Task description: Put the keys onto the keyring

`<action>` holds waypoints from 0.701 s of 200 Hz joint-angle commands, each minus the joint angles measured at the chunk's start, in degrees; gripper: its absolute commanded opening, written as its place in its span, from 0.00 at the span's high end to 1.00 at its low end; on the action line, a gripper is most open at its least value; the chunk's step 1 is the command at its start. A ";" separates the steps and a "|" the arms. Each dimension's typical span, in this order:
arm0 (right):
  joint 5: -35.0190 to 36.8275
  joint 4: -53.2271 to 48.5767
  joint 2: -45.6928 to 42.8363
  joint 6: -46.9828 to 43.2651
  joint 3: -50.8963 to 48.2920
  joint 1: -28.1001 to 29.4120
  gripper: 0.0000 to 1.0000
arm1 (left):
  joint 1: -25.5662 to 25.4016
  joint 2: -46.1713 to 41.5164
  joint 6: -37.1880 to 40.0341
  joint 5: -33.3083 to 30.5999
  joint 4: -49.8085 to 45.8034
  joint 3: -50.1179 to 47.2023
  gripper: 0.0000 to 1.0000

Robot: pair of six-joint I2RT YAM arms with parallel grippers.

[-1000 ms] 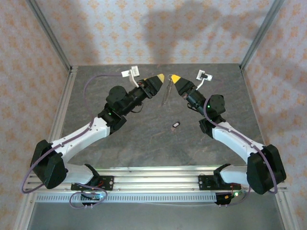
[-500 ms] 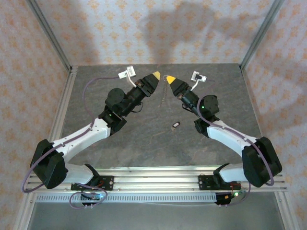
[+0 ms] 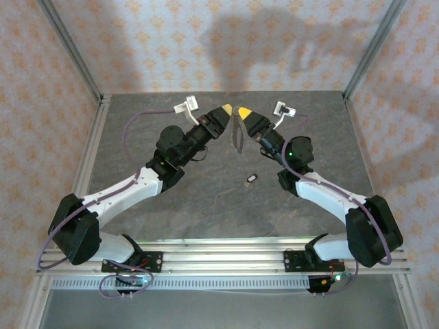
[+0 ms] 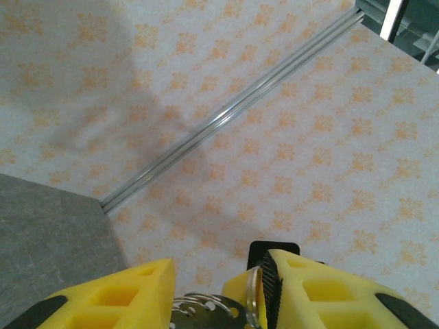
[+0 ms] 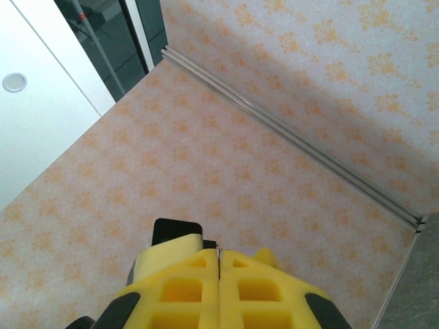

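The keyring (image 3: 237,134) hangs as a pale loop above the back of the grey table (image 3: 206,205), between two yellow gripper tips that almost meet. My right gripper (image 3: 243,112) is shut on its top; in the right wrist view its fingers (image 5: 218,257) press together with no gap. My left gripper (image 3: 225,110) comes in from the left. In the left wrist view its jaws (image 4: 219,277) close on the silver ring and a flat holed metal piece (image 4: 206,307), which span the gap between them. The key (image 3: 252,179), small and dark with a silvery end, lies alone mid-table.
White cameras stick out behind each wrist. Patterned walls and metal corner posts (image 3: 72,51) close in the back and sides. An aluminium rail (image 3: 219,250) runs along the near edge.
My left gripper has stayed close to the right gripper's tip, and its jaws have narrowed around the ring. The right gripper shifted slightly left with the keyring. The key has stayed put.
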 commanded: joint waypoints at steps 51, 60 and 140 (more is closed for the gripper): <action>-0.23 4.25 -0.26 0.41 2.60 0.52 1.00 | -1.35 1.61 -0.04 1.24 3.22 2.15 0.62; -0.24 4.22 -0.22 0.44 2.58 0.52 1.00 | -1.44 1.70 -0.05 1.24 3.24 2.33 0.62; -0.42 3.70 -0.10 0.20 2.17 0.56 1.00 | -1.70 -0.12 3.17 -1.13 -0.76 2.40 0.60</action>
